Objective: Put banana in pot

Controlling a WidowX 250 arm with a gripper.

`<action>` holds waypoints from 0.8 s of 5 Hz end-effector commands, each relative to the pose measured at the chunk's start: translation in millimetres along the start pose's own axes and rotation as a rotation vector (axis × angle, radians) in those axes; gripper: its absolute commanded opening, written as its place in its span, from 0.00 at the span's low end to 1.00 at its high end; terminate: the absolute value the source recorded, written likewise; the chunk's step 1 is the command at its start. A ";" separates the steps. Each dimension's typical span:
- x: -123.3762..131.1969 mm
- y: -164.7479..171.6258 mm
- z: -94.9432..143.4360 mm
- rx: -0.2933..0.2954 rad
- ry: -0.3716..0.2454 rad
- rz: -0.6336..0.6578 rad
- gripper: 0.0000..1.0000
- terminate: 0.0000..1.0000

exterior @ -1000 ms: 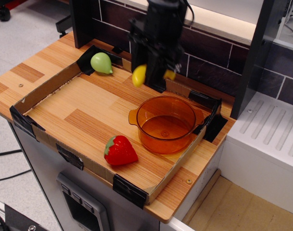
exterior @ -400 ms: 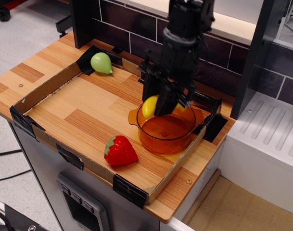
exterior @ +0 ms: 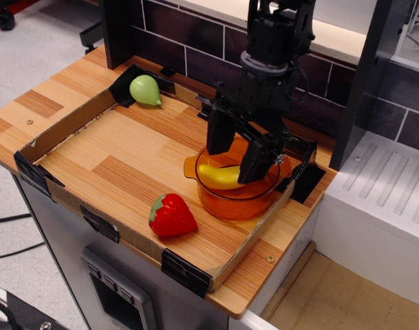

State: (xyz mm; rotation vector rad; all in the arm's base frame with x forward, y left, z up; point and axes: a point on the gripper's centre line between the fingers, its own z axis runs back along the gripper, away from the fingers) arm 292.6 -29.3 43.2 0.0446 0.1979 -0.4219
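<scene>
The yellow banana point(exterior: 219, 177) lies on its side inside the translucent orange pot point(exterior: 230, 204), which stands at the right end of the cardboard tray. My black gripper point(exterior: 234, 155) hangs straight over the pot, its fingers reaching down to rim height. Its jaws stand apart, one finger on each side above the banana, and hold nothing. The right end of the banana is hidden behind the right finger point(exterior: 254, 163).
A red strawberry toy point(exterior: 171, 215) lies in front of the pot to its left. A pale green pear toy point(exterior: 145, 90) sits in the tray's far left corner. The low cardboard tray wall point(exterior: 63, 124) rings the wooden surface. A dark brick wall point(exterior: 175, 27) stands behind, and a white unit point(exterior: 384, 185) stands to the right.
The gripper carried the banana from above the tray's back edge down to the pot. Its jaws then opened, and the banana now lies inside the pot.
</scene>
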 end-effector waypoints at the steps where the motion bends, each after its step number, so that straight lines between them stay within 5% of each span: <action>1: -3.3 14.0 61.9 0.008 -0.151 0.009 1.00 0.00; 3: -6.9 23.0 75.5 0.001 -0.177 0.025 1.00 0.00; 4: -6.9 23.0 75.5 0.001 -0.177 0.025 1.00 1.00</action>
